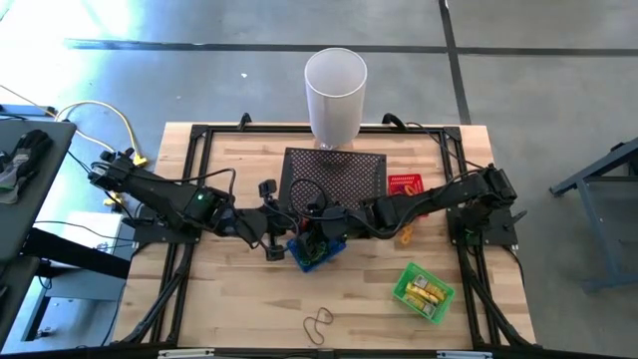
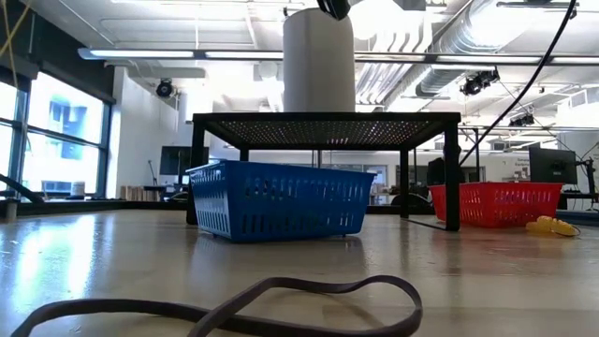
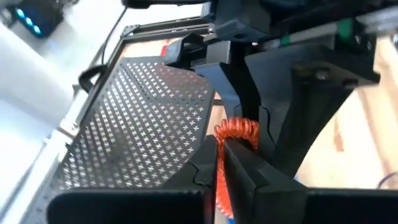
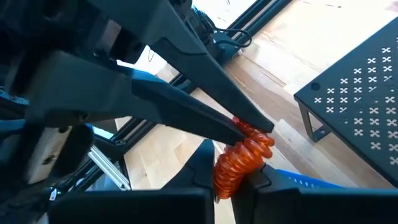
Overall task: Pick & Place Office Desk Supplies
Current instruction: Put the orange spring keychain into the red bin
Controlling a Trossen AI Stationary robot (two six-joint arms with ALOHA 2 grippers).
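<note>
Wrist views: left gripper (image 4: pixel 255 134) and right gripper (image 3: pixel 239 121) fingers both pinch ribbed orange coil (image 4: pixel 242 158) above blue basket (image 1: pixel 314 251).

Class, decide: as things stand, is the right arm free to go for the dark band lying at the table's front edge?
Probably not yet: the right gripper is shut on the orange coil, shared with the left gripper. The path to the band looks clear.
</note>
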